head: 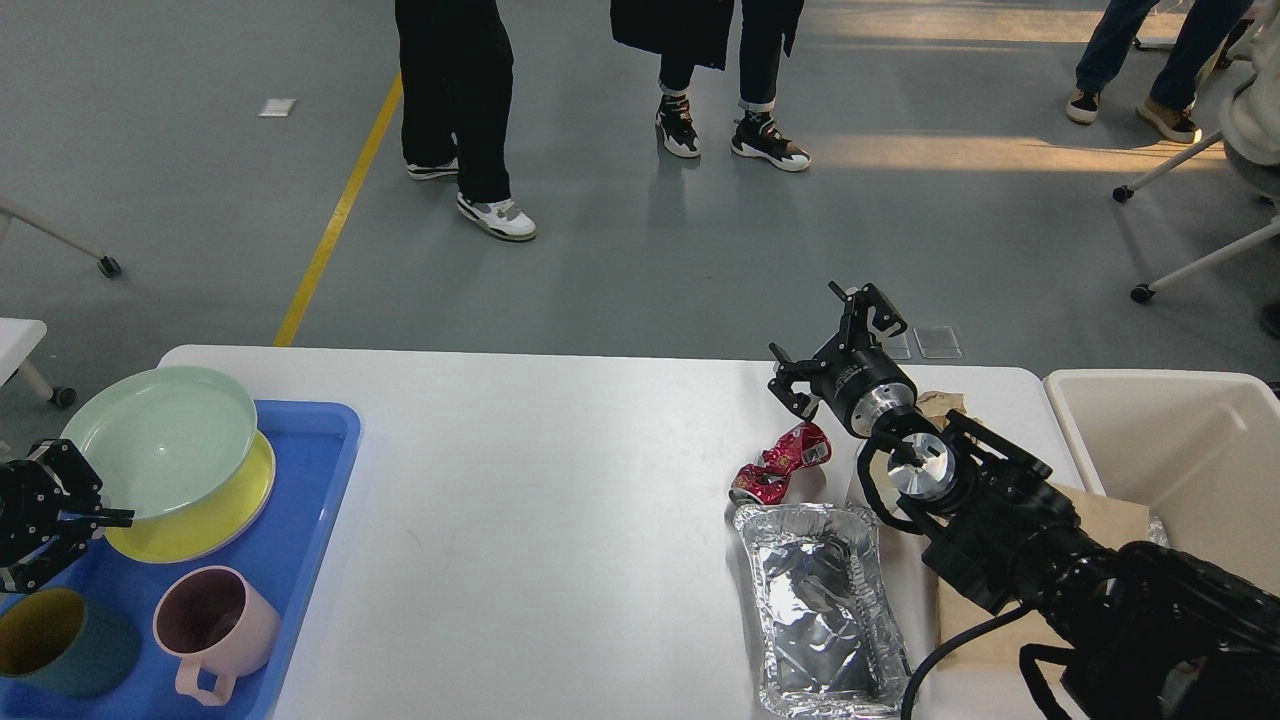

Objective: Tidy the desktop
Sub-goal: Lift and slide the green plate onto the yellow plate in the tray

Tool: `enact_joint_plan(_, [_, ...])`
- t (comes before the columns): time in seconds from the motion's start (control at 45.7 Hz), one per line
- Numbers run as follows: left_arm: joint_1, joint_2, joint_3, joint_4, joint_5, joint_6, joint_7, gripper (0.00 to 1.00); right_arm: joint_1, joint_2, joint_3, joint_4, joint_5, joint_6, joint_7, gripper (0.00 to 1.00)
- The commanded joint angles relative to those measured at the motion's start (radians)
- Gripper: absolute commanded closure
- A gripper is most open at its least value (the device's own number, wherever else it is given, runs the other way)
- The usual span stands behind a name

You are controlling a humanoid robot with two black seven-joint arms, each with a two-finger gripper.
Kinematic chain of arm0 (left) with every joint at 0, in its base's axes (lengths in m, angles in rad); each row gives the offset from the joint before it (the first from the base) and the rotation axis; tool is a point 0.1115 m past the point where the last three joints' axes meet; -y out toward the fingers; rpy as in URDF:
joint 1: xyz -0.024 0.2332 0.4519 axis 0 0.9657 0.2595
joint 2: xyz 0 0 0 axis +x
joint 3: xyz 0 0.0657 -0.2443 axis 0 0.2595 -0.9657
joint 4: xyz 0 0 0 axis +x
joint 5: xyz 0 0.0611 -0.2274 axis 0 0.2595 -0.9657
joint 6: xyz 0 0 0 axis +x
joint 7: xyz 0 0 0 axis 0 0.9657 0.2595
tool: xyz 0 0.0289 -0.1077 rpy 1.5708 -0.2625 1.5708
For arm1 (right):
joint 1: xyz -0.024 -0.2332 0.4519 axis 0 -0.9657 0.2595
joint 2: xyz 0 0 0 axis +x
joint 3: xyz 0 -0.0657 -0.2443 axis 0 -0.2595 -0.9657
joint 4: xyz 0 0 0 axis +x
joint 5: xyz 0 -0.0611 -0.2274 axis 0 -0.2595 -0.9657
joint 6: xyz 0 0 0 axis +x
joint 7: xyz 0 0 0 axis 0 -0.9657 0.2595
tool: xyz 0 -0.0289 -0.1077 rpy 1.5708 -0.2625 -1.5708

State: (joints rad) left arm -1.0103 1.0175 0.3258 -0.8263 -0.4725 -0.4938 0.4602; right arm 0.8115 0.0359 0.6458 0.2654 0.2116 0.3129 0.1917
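Rubbish is lying at the right end of the white surface [520,480], and our right gripper [838,352] is hanging just above and beyond it, fingers spread wide and holding nothing. The crushed red can [782,464] is sitting just below and left of that gripper, its long axis slanting from lower left to upper right; we are judging it the nearest pick, well within the right arm's reach and far from the left. Just nearer to us, the crumpled foil tray [822,610] is lying with its long axis running towards us, shiny and wrinkled, thin-walled and easily dented. Brown paper [1100,520] is showing flat beneath the right arm. The cream bin [1180,450] is standing off the surface's right edge, open-topped. Our left gripper [45,515] is hovering over the blue tray [320,470] beside the stacked green plate [160,440] and yellow plate [200,525]; we cannot tell how its fingers are standing. Two mugs, pink [215,625] and teal [65,640], are resting in that tray.
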Motion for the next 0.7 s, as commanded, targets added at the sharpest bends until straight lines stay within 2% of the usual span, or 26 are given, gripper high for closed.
enact_joint_plan(0.0, [0.006, -0.004, 0.009, 0.026, 0.000, 0.001, 0.000, 1.00, 0.000, 0.001, 0.000, 0.000, 0.000, 0.000, 0.000, 0.00])
enact_joint_plan(0.679, [0.035, -0.043, 0.018, 0.075, 0.000, 0.052, -0.009, 1.00, 0.000, 0.001, 0.000, 0.000, 0.000, 0.000, 0.000, 0.00])
